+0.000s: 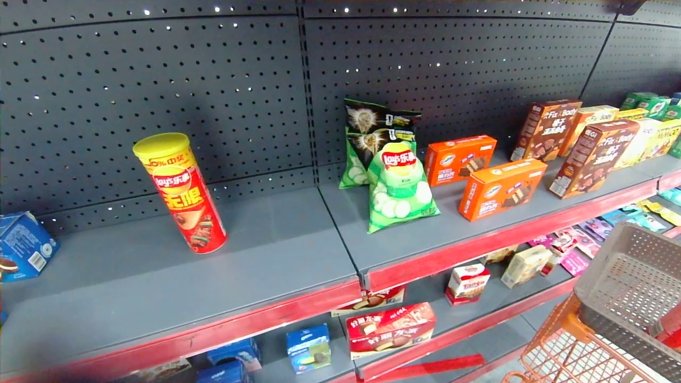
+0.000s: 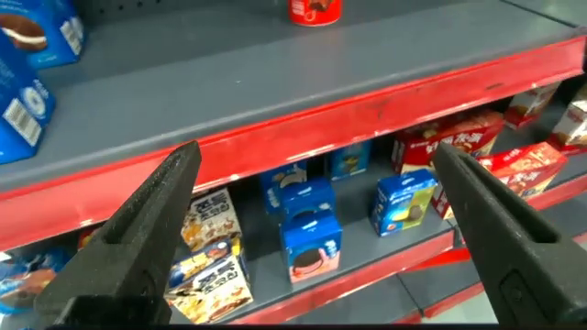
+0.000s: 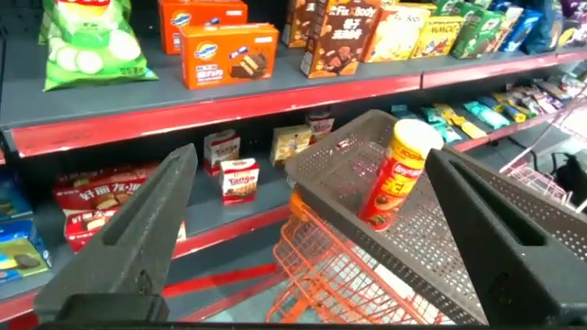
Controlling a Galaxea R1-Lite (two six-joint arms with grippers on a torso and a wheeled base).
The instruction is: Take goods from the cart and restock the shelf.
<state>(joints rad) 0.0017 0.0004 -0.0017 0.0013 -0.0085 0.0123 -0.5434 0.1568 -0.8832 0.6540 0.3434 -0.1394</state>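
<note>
A red chip can (image 1: 180,191) with a yellow lid stands on the grey top shelf (image 1: 255,255), left of the green chip bags (image 1: 399,186). A second red and yellow chip can (image 3: 401,174) leans inside the grey cart basket (image 3: 440,266). My right gripper (image 3: 313,156) hangs open above and in front of that basket, apart from the can, with nothing between its fingers. Held in front of the shelf's red front edge (image 2: 367,110), my left gripper (image 2: 314,154) is open and empty. The standing can's base (image 2: 315,9) sits on the shelf beyond it.
Orange boxes (image 1: 500,186) and brown boxes (image 1: 590,154) fill the top shelf's right part. A blue cookie box (image 1: 21,244) sits at its far left. Lower shelves hold blue boxes (image 2: 307,238) and red boxes (image 1: 391,327). The orange cart frame (image 1: 564,351) stands at lower right.
</note>
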